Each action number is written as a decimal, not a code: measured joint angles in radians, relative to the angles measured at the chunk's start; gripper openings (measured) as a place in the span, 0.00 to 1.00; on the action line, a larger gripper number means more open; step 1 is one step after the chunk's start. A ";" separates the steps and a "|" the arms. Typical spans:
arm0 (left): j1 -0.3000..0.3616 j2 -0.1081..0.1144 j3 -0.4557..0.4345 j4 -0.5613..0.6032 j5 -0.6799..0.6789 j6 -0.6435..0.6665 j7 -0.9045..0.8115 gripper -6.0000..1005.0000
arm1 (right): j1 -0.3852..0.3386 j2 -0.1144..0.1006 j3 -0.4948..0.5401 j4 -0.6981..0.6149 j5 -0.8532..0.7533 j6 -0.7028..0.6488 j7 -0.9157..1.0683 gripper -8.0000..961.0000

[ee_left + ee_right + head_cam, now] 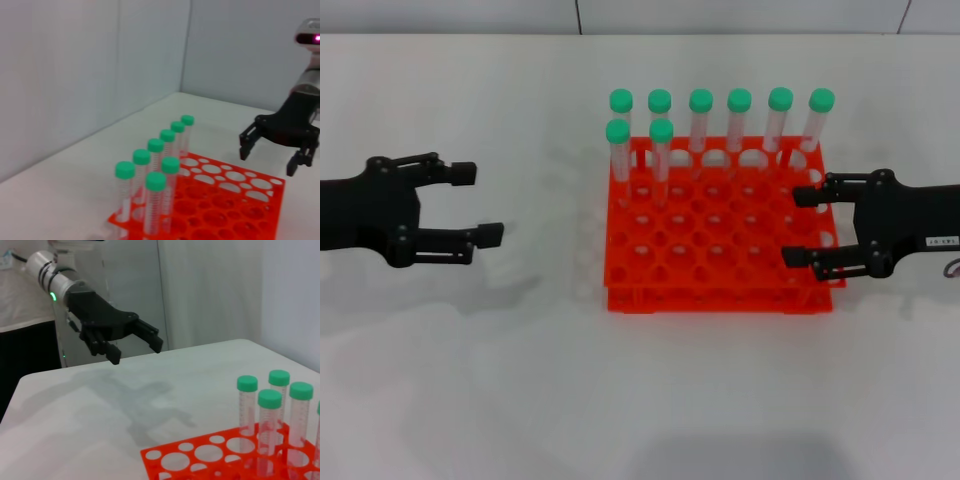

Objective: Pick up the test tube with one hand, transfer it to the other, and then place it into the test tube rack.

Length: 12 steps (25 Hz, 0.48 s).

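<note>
While both arms hang over the white table (470, 380) in the head view, neither claw grips anything. Left gripper (488, 204), unlabelled, sits well to the left of the test tube rack (715, 250), fingers spread apart, nothing between them. Right gripper (804, 226), with a small white label sticker (942, 241) on its body, hovers over the rack's right edge, fingers likewise spread and bare. Eight green-capped tubes (700, 122) stand upright in the rack: six across the far row, two more in the next row at the left end. All look alike; which one is the task's test tube cannot be told. No tube lies on the table or in either claw.

Left wrist view: rack (235, 200) close in, tubes (155, 200) upright in two lines along its left side. Right gripper (267, 160) seen farther off above the rack's far corner, fingers parted, holding nothing. Grey wall panels (75, 75) behind.

Right wrist view: left gripper (135, 350) seen across the table, above the bare surface, well apart from the rack, fingers released. A green light ring (53, 296) glows on its forearm. Rack corner (200, 460) and several tubes (270, 430) stand nearest the camera.
</note>
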 joint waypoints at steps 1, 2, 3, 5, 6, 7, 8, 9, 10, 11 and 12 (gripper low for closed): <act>-0.016 0.002 0.001 -0.010 0.012 0.009 0.002 0.88 | 0.000 -0.001 0.000 0.002 -0.003 -0.002 -0.002 0.81; -0.022 0.003 0.001 -0.014 0.020 0.015 0.002 0.88 | 0.000 -0.002 0.000 0.006 -0.006 -0.002 -0.002 0.81; -0.035 0.004 0.001 -0.020 0.031 0.024 0.003 0.88 | 0.001 -0.002 0.000 0.008 -0.008 -0.003 -0.003 0.81; -0.050 0.004 0.001 -0.023 0.050 0.037 0.004 0.88 | 0.004 -0.002 0.000 0.016 -0.012 -0.004 -0.004 0.81; -0.054 0.003 0.001 -0.023 0.055 0.040 0.004 0.88 | 0.004 -0.002 0.000 0.017 -0.012 -0.004 -0.004 0.81; -0.059 0.003 0.001 -0.024 0.060 0.042 0.005 0.88 | 0.004 -0.002 0.000 0.018 -0.013 -0.004 -0.005 0.81; -0.062 0.002 0.001 -0.025 0.063 0.043 0.005 0.88 | 0.004 -0.002 0.000 0.019 -0.013 -0.003 -0.005 0.81; -0.062 0.002 0.001 -0.025 0.063 0.043 0.005 0.88 | 0.004 -0.001 0.000 0.019 -0.013 -0.002 -0.006 0.81; -0.064 0.002 0.002 -0.025 0.063 0.042 0.005 0.88 | 0.003 -0.001 0.000 0.019 -0.013 0.000 -0.007 0.81; -0.064 0.002 0.002 -0.025 0.064 0.041 0.005 0.88 | 0.002 0.000 0.000 0.019 -0.013 0.001 -0.008 0.81; -0.065 0.002 0.002 -0.025 0.064 0.039 0.003 0.88 | 0.002 0.000 0.000 0.019 -0.013 0.001 -0.008 0.81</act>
